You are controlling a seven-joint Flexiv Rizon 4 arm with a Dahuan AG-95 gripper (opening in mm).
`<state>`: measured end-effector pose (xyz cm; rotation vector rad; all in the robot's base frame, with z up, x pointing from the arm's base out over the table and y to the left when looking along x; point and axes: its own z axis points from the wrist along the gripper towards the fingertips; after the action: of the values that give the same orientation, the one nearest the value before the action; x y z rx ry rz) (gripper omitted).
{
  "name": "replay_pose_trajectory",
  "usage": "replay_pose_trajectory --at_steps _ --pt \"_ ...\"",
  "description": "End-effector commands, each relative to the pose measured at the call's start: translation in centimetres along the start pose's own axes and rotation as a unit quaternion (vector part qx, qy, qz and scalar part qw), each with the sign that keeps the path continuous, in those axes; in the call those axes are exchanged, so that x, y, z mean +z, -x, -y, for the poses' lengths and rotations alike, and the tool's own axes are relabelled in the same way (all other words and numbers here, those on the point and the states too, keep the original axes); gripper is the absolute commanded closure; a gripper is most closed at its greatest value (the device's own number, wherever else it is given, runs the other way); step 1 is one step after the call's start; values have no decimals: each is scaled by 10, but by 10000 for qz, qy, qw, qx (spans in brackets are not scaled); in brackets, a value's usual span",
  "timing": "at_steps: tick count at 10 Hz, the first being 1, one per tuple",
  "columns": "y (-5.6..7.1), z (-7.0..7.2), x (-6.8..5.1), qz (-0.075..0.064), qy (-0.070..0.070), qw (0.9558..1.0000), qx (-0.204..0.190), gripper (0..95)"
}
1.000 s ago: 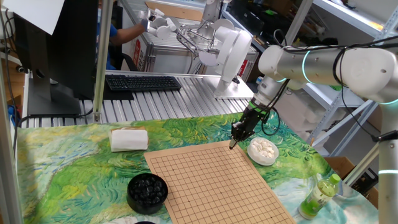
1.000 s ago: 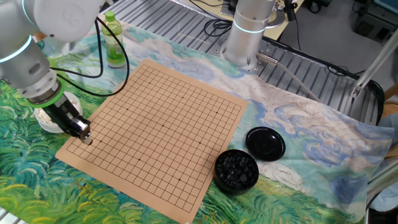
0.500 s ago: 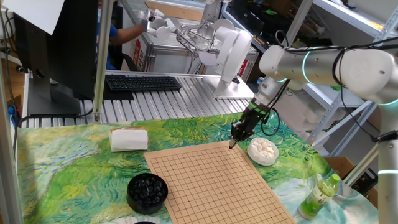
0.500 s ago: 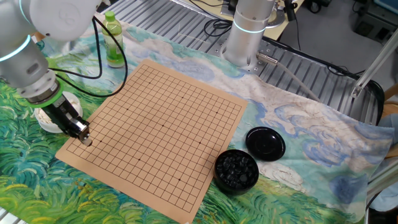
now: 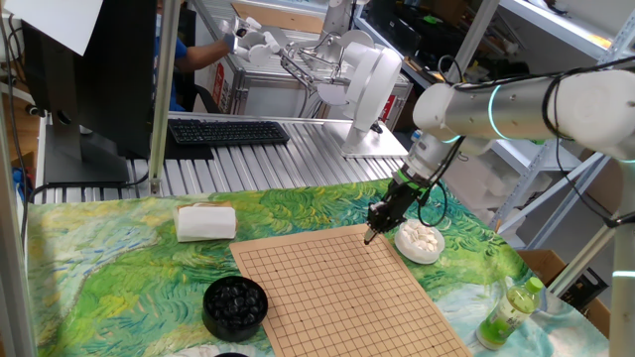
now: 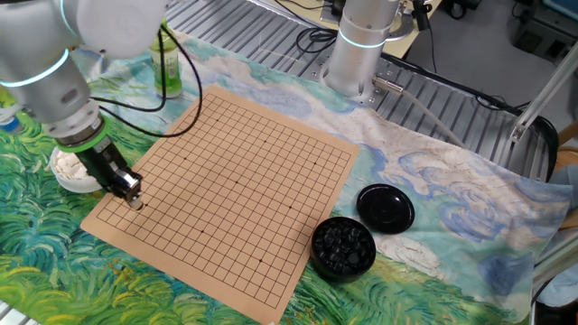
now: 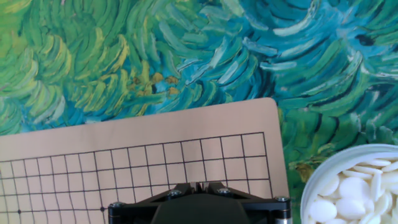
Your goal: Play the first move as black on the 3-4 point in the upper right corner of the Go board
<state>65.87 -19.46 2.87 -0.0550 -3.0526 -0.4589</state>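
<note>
The wooden Go board (image 5: 337, 288) (image 6: 237, 181) lies bare, with no stone on its grid. My gripper (image 5: 369, 236) (image 6: 135, 204) hangs just above the board's corner beside the bowl of white stones (image 5: 419, 241) (image 6: 69, 170). Its jaws are shut tight. In the hand view the fingertips (image 7: 186, 186) meet at the bottom edge, over the lines near that corner of the board (image 7: 93, 134). Whether a black stone sits between them does not show. The 3-4 point lies under or close to the fingertips. Loose black stones fill a black bowl (image 5: 235, 303) (image 6: 343, 247).
The black bowl's lid (image 6: 386, 207) lies beside it. A green bottle (image 5: 511, 310) (image 6: 165, 59) stands off the board's other corner on the white-bowl side. A white folded cloth (image 5: 206, 222) lies on the painted tablecloth. A keyboard (image 5: 228, 131) sits behind on the metal bench.
The gripper has shifted a short way inward from the board's edge over the corner lines and come slightly lower. Its jaws stayed shut.
</note>
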Motion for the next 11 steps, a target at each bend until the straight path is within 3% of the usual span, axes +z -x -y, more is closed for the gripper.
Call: replay_pose_trajectory --at_steps 1,8,11 --pt "0 0 0 51 -9 10000 16 950" --pt "0 0 0 -12 3 9998 221 950" --pt "0 0 0 54 -141 9991 387 950"
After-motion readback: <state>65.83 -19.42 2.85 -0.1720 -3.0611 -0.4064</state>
